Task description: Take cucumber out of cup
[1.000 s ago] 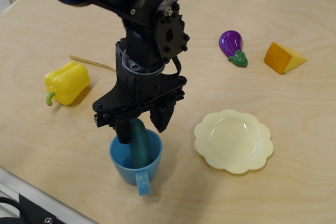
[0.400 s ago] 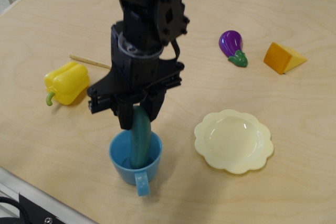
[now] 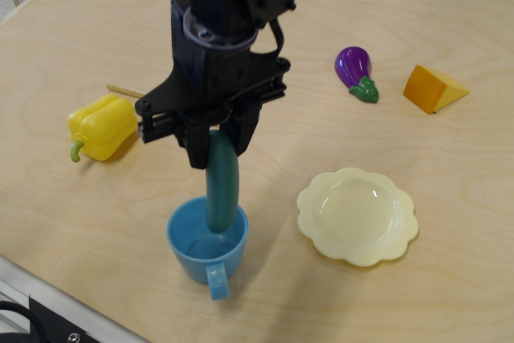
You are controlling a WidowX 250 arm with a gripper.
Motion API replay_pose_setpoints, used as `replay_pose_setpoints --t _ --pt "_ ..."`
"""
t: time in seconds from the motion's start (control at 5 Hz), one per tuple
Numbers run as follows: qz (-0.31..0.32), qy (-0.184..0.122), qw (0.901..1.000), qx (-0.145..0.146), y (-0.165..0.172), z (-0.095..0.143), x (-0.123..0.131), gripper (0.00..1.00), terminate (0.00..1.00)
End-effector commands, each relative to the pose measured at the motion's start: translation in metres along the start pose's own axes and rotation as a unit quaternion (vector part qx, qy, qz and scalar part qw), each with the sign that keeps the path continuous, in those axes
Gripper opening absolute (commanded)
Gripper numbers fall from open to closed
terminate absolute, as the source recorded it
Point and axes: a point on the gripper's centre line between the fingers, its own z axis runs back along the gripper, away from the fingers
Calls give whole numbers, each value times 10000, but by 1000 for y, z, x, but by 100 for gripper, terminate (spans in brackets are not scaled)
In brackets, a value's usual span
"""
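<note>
Near the middle of the frame, we've got fingers point(image 3: 213, 140) clamped on the cucumber point(image 3: 221, 184), hanging upright, tip just above the cup point(image 3: 207, 248).

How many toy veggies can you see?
3: the cucumber held in the hand over the blue cup, the yellow pepper at left, the purple eggplant at back.

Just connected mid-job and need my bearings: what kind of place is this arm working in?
Probably a lab tabletop for manipulation practice, not a real kitchen: a bare plywood table with scattered plastic toy food, a yellow pepper and an eggplant, and a metal frame edge at the front.
</note>
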Motion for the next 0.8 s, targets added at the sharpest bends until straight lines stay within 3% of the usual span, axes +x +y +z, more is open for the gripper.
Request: replay_pose_setpoints --t 0.0,0.2,0.6 --pt "356 -195 9979 -501 -41 31 31 0 0" --pt "569 -204 9972 -437 -62 22 50 0 0" --pt "996 -164 9942 -368 -98 -19 90 0 0"
